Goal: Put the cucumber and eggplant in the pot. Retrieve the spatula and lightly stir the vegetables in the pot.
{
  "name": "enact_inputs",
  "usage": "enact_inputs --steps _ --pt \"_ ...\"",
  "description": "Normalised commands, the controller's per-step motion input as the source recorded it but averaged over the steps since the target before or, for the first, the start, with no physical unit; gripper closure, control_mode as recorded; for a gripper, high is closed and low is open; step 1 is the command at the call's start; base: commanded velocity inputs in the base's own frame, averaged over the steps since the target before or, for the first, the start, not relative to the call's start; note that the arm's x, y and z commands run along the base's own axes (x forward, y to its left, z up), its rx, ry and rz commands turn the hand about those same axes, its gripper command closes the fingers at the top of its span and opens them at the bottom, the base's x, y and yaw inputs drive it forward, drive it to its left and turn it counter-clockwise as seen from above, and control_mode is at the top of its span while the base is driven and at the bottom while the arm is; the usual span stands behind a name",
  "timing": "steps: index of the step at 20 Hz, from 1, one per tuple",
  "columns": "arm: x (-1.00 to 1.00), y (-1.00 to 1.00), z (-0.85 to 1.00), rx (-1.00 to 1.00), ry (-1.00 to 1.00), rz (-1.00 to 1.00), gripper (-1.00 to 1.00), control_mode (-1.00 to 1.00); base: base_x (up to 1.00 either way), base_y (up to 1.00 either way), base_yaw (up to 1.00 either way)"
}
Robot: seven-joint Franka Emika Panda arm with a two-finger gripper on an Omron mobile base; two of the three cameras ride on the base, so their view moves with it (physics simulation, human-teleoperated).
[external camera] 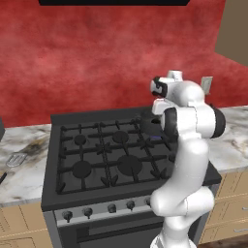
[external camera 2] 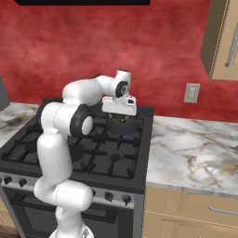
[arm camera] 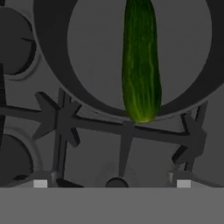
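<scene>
In my hand view are the stove grates (arm camera: 124, 131), dark bars crossing the lower half of the frame. Just above them the cucumber (arm camera: 141, 61) lies in the pot (arm camera: 57, 74), its long axis running straight up and down the frame at centre right. Its rounded lower end overlaps the pot's near rim and points toward the grates; its upper end runs off the top edge.

My claw (arm camera: 112, 183) shows as two pale tips at the bottom of the frame, set wide apart and gripping nothing, with the cucumber well clear of them.

From the right base camera I see the claw (external camera 2: 120, 111) hanging over the pot (external camera 2: 122, 125) at the back right of the stove (external camera 2: 69, 153). In the left base view, the spatula (external camera: 16, 159) lies on the marble desk (external camera: 22, 181) at the left edge of the frame, well apart from the stove.
</scene>
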Motion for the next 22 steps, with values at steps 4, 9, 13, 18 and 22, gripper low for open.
enact_inputs --steps 4,9,13,18,22 --pt "-0.94 0.06 0.15 0.00 -0.08 0.07 -1.00 -1.00 0.00 0.00 0.00" --pt "-0.94 0.30 0.14 0.00 -0.10 0.09 -1.00 -1.00 0.00 0.00 0.00" --pt "-0.83 0.59 0.10 0.00 -0.15 0.09 -1.00 -1.00 0.00 0.00 0.00" --pt "-0.66 0.36 0.20 0.00 -0.18 0.07 -1.00 -1.00 0.00 0.00 0.00" --pt "-0.35 0.00 0.11 0.00 -0.14 0.00 -1.00 -1.00 0.00 0.00 0.00"
